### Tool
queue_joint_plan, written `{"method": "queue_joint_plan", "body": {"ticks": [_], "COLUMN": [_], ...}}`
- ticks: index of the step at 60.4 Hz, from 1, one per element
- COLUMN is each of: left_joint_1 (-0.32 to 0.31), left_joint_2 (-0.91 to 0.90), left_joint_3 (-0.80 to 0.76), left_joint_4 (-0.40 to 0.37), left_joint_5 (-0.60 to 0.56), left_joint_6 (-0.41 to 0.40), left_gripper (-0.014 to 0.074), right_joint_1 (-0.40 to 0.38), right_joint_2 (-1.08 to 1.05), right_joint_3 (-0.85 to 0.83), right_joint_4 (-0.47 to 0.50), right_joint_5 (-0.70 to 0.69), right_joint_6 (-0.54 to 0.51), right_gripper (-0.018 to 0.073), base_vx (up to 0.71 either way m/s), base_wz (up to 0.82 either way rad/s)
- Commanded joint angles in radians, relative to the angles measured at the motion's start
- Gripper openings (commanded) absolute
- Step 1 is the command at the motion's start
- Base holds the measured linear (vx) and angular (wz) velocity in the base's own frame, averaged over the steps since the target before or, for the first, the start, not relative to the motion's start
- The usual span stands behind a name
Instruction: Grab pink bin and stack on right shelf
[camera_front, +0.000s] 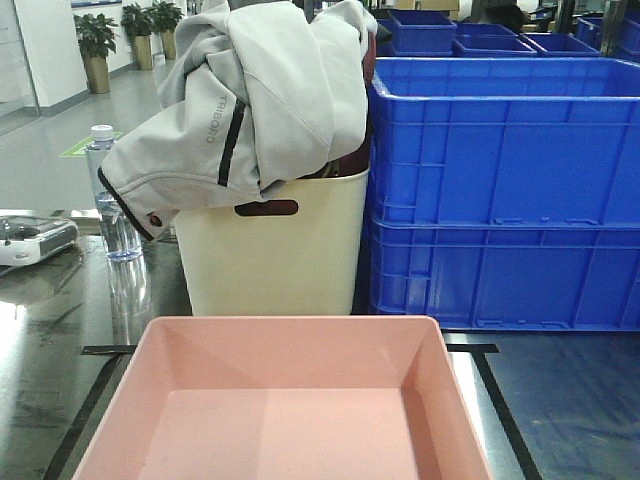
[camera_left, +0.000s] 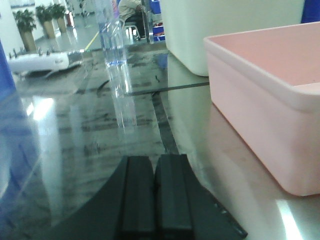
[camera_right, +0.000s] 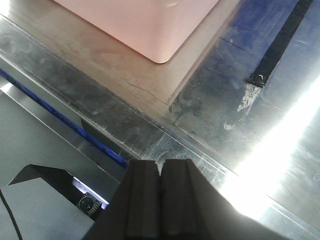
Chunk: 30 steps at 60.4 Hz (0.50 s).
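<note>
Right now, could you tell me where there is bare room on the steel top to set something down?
Bare steel lies left of the pink bin, up to the water bottle, and right of it before the blue crates. Behind it the cream bin crowds close.

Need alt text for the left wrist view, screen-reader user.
The pink bin sits on the shiny steel shelf top at right, apart from the left gripper, whose dark fingers are pressed together at the bottom edge. Behind the bin stands a cream bin; a clear water bottle and black tape lines lie further left.
</note>
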Motion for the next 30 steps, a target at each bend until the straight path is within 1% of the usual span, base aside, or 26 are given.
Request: {"method": "queue_joint_plan", "body": {"ticks": [1,3,5,10,13,18,30], "left_joint_1": [0.006,0.009,0.012,0.013,0.013,0.013,0.013], "left_joint_2": [-0.021,-0.021,-0.021,-0.021,-0.021,-0.021,-0.019], "left_joint_3": [0.017,0.035,0.054,0.089,0.086,0.086,0.086], "left_joint_4": [0.096,0.111,0.113,0.105,0.099,0.099,0.100], "left_joint_5": [-0.131,-0.146,-0.170,-0.241,-0.234,-0.268,-0.267], "left_joint_6": [-0.165,-0.201,-0.219,-0.226,-0.226,-0.224,-0.225], "left_gripper": [0.0000,0.0000,0.0000,0.0000,0.0000,0.0000,0.0001], "right_joint_1": [-0.003,-0.003,-0.003,-0.003,-0.003,-0.003,-0.003], "right_joint_2": [0.007,0.007,0.007,0.007,0.007,0.007,0.007], "right_joint_3": [-0.024,-0.024,-0.024,-0.024,-0.024,-0.024,-0.024], "right_joint_4": [0.002,0.002,0.002,0.002,0.002,0.002,0.002], "right_joint_5": [-0.055,-0.054,-0.052,-0.052,-0.050,-0.050,-0.050], "right_joint_6": [-0.012,-0.012,-0.012,-0.012,-0.012,-0.012,-0.012], "right_gripper": [-0.0012,-0.0012,-0.0012,-0.0012,-0.0012,-0.0012,-0.0012], "base_vx": [0.00,0.00,0.00,0.00,0.00,0.00,0.00], "base_wz": [0.00,0.00,0.00,0.00,0.00,0.00,0.00]}}
